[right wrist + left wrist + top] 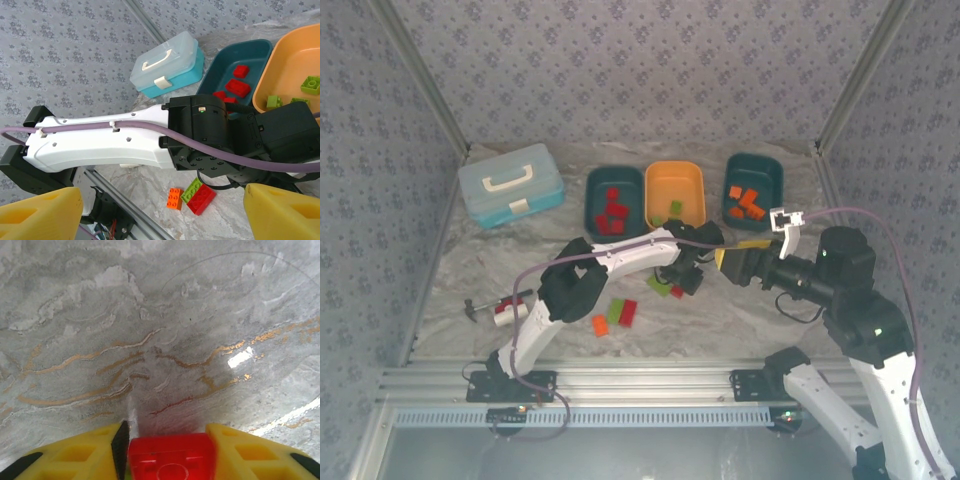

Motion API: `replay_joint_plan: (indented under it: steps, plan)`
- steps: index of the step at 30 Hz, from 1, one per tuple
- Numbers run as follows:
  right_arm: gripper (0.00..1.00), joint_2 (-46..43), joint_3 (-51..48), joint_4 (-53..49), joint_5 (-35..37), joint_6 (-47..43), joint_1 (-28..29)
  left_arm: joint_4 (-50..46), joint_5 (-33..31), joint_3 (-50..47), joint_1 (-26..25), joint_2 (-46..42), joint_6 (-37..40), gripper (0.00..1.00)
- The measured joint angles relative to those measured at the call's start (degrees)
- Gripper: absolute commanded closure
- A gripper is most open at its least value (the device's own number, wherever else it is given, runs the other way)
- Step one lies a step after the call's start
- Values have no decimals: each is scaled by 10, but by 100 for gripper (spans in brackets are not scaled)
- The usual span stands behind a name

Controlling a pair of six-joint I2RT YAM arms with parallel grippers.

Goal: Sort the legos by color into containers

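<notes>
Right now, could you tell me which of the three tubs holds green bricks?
The orange tub in the middle: green bricks lie in it. The left teal tub holds red bricks, the right teal tub orange bricks.

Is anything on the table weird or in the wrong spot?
Yes. A white cylinder with a red end lies on its side at the left of the table, beside a small dark tool; neither is a lego. Three bricks, orange, green and red, sit loose by the left arm.
</notes>
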Motion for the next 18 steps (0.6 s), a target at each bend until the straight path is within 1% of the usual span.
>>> replay_joint_plan:
  steps: [1, 6, 9, 11, 14, 18]
  plan:
    - [15, 0, 0, 0, 0, 0, 0, -1, 0, 0, 0, 0, -2, 69]
    - [16, 0, -6, 0, 0, 0, 0, -1, -24, 0, -1, -2, -11, 75]
    - [16, 0, -8, 6, -7, 0, 0, 2, -39, -6, 4, -13, -17, 75]
    - [16, 0, -8, 13, -18, 0, 0, 5, -43, -14, 16, -33, -19, 75]
    - [16, 0, -8, 23, -33, 0, 0, 13, -43, -24, 50, -79, -21, 74]
    - [16, 0, -10, 38, -46, 1, 0, 37, -36, -27, 123, -148, -20, 74]
